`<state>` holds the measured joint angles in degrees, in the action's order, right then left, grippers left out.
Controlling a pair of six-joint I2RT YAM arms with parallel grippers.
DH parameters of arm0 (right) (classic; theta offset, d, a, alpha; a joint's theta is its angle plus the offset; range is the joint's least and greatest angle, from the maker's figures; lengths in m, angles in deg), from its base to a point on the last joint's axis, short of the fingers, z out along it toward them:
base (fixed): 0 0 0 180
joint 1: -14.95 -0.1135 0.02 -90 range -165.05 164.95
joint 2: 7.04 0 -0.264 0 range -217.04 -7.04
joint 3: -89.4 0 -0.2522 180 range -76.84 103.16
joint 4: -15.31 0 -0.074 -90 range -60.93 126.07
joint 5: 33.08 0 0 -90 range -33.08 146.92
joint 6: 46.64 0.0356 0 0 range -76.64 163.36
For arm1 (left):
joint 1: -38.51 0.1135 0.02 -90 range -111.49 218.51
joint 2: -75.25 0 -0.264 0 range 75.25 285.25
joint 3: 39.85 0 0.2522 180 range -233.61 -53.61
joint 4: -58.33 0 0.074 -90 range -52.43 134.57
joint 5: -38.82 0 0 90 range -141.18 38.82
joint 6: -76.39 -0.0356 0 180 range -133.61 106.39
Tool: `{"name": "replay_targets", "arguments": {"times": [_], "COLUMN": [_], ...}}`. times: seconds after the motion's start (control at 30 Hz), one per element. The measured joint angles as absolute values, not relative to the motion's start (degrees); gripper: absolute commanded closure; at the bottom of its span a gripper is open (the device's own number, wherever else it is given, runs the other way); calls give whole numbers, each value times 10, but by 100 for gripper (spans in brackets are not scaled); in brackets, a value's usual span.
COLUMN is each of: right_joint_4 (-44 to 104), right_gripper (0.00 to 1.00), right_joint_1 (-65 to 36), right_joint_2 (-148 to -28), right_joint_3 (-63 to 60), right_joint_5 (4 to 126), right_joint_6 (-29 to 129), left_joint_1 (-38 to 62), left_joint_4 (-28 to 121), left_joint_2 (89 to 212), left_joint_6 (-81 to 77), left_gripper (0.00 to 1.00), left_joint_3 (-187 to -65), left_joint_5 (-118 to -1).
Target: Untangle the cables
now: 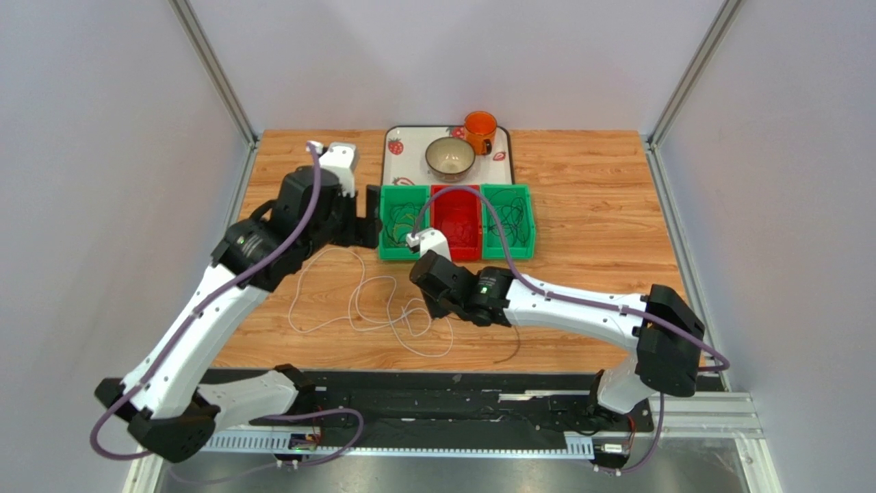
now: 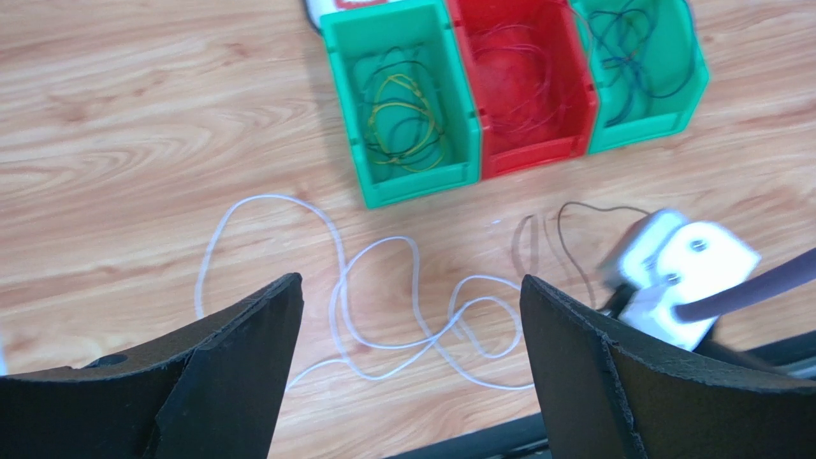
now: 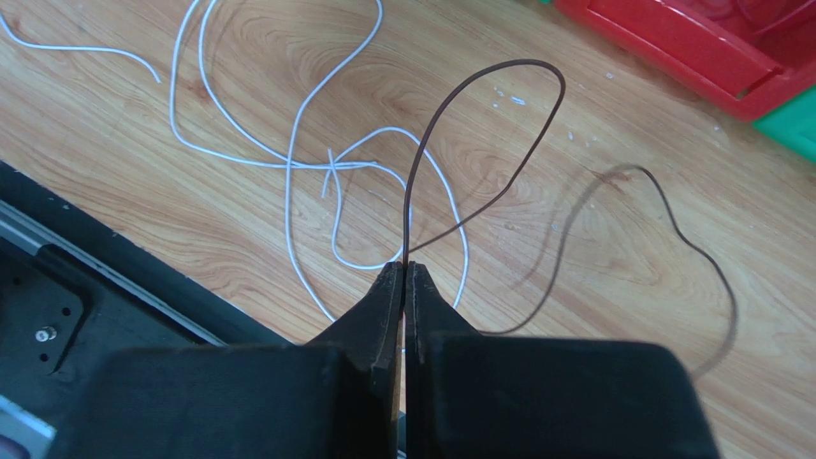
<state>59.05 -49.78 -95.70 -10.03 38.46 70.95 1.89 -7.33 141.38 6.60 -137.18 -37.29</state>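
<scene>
Wooden table (image 1: pixel 607 216): right gripper (image 3: pixel 403 273) clamped shut on thin dark cable (image 3: pixel 410 186), possibly brown; left gripper (image 2: pixel 407 287) spread wide, empty, above loose white cable (image 3: pixel 330 167).

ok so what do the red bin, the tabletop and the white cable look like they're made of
Red bin: moulded plastic, fairly glossy; even colour, light sheen on its walls.
Tabletop: wood or wood-look laminate, matt; grain shows, but which one cannot be told.
White cable: probably thin wire in a smooth plastic sheath; it lies in soft, springy loops.
</scene>
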Motion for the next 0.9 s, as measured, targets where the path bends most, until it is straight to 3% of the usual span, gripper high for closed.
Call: {"name": "replay_targets", "arguments": {"times": [0.13,0.4,0.67,0.73,0.77,0.8,0.9], "right_joint_4": [629,696,721,734,740,749,773], "right_gripper": [100,92,86,77,61,54,44], "right_joint_1": [-507,-488,-463,-463,-463,-463,-453], "right_joint_2": [-943,-787,-866,-895,-903,-910,-905], "right_joint_3": [-108,-208,-230,-230,-230,-230,-229], "right_joint_5": [332,265,268,270,271,270,280], "right_joint_6": [726,775,778,780,783,787,812], "left_joint_1": [22,22,22,22,22,22,22], "left_joint_4": [-93,-70,-54,-53,-53,-53,-52], "left_joint_2": [1331,1232,1248,1247,1247,1247,1247], "left_joint_6": [38,8,4,4,4,4,4], "left_gripper": [8,8,9,9,9,9,10], "left_joint_3": [-1310,-1172,-1147,-1145,-1145,-1143,-1142], "left_joint_5": [-357,-352,-354,-354,-354,-354,-354]}}
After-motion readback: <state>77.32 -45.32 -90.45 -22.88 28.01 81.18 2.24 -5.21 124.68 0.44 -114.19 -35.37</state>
